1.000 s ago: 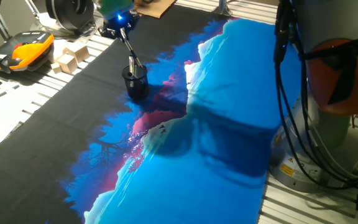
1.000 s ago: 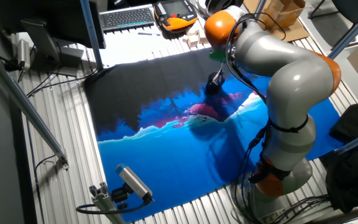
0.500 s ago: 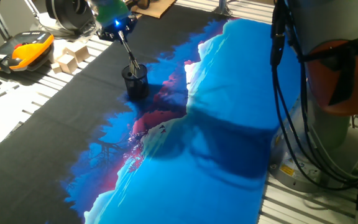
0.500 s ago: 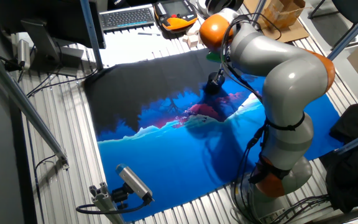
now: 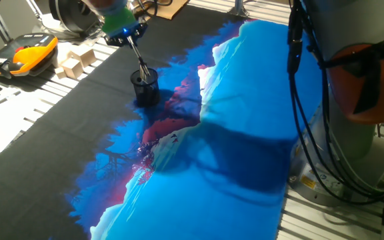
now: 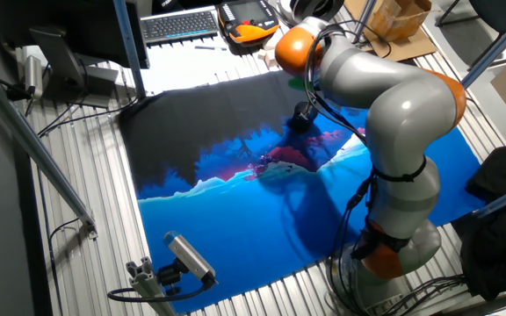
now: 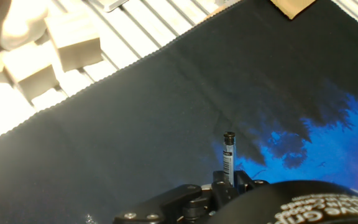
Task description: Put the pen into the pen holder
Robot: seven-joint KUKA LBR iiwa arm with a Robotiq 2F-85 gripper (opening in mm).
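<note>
The pen holder point(image 5: 145, 87) is a small black mesh cup standing on the dark part of the cloth; it also shows in the other fixed view point(image 6: 299, 119). The pen point(image 5: 137, 56) is thin and dark and slants from my gripper point(image 5: 126, 36) down to the holder's rim. Whether its lower end is inside the cup I cannot tell. In the hand view the pen point(image 7: 229, 155) sticks out from between the jaws of my gripper point(image 7: 229, 182) over black cloth. The jaws are closed on it. The holder is out of the hand view.
Wooden blocks point(image 5: 76, 61) and an orange-black pendant point(image 5: 24, 55) lie on the slatted table left of the cloth. A keyboard point(image 6: 179, 23) lies at the far edge. The blocks point(image 7: 61, 46) show in the hand view. The blue and black cloth point(image 5: 245, 113) covers the table.
My gripper has shifted slightly left and tilted, with the pen in it. The pen's lower end has stayed at the holder's rim. The holder has not moved.
</note>
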